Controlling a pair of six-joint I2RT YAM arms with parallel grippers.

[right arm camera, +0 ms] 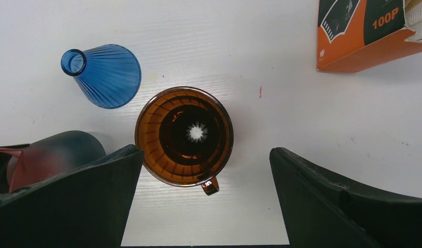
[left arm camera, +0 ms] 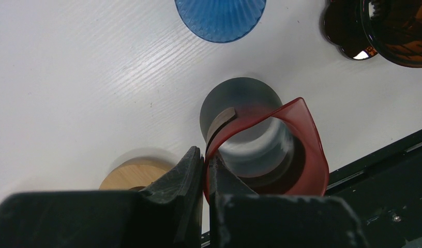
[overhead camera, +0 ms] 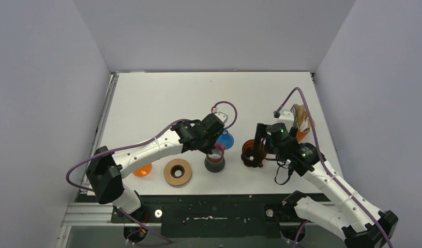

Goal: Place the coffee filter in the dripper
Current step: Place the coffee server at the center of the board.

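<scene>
The amber dripper [right arm camera: 183, 135] sits on the surface [right arm camera: 250, 46] between the wide-open right jaws; the left jaws clench a red cup [left arm camera: 313, 140] by its rim.

- left arm [overhead camera: 147, 149] stretches from its base at the near left toward the centre, wrist bent downward;
- left gripper [left arm camera: 204, 155] points down, its fingers [left arm camera: 182, 173] pinched together on the thin rim of a red translucent cup [left arm camera: 308, 135];
- right arm [overhead camera: 335, 188] rises from the near right and reaches inward to the left;
- right gripper [right arm camera: 206, 155] slants down, fingers [right arm camera: 90, 186] spread wide, holding nothing.
</scene>
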